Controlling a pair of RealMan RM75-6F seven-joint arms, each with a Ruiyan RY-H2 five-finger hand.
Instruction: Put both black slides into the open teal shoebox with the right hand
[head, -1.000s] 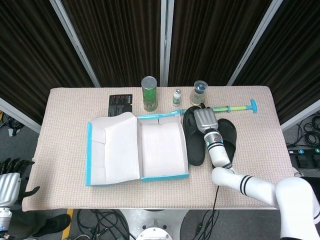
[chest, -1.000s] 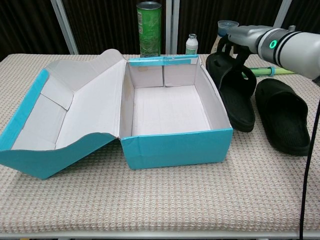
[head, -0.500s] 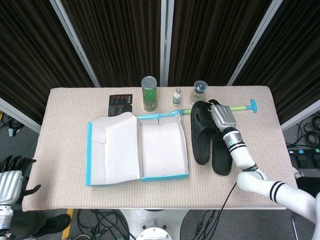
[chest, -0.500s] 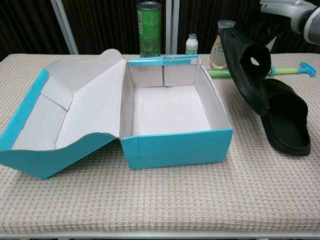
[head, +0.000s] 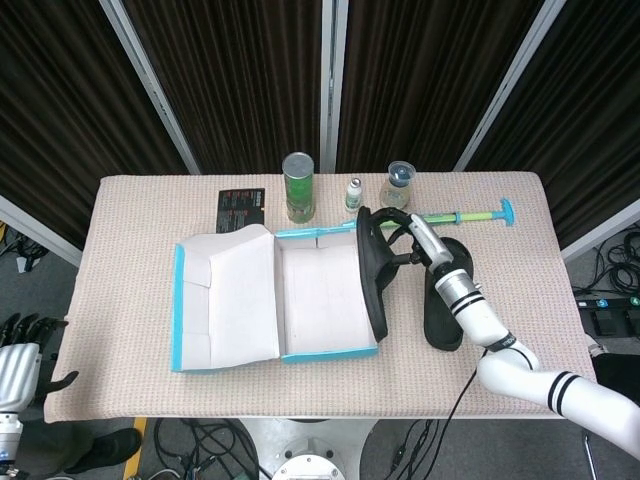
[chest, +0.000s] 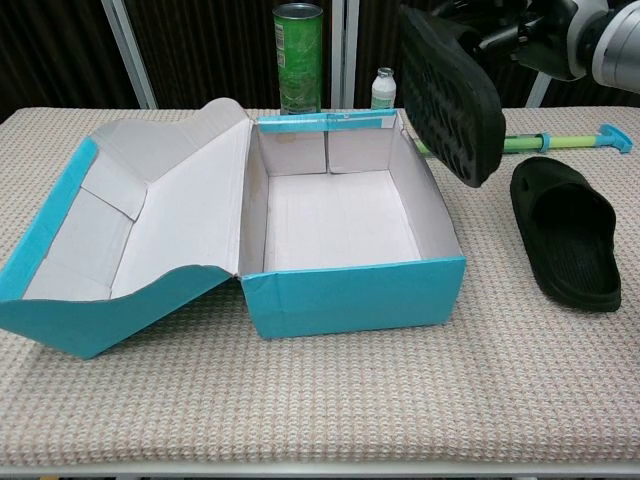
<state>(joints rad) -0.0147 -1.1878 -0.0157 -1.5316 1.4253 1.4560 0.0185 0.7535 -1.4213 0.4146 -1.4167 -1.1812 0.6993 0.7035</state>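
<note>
The open teal shoebox (head: 328, 352) sits mid-table, its lid (head: 225, 300) folded out to the left and its white inside bare. My right hand (head: 418, 240) grips one black slide (head: 372, 272) in the air, tipped on its edge over the box's right wall. In the chest view that slide (chest: 452, 95) shows its ribbed sole above the box's right rim (chest: 430, 190), with the right hand (chest: 540, 25) behind it. The other black slide (head: 444, 300) lies flat on the cloth to the right of the box (chest: 565, 240). My left hand (head: 20, 360) hangs off the table's lower left, holding nothing.
Along the back stand a green can (head: 298, 186), a small white bottle (head: 353, 193) and a lidded jar (head: 399, 184). A green and teal rod (head: 470, 215) lies behind the slides. A black card (head: 240, 207) lies at the back left.
My right hand lifted one slide off the table, then carried it left and tipped it on edge over the box's right wall. The second slide stays on the table.
</note>
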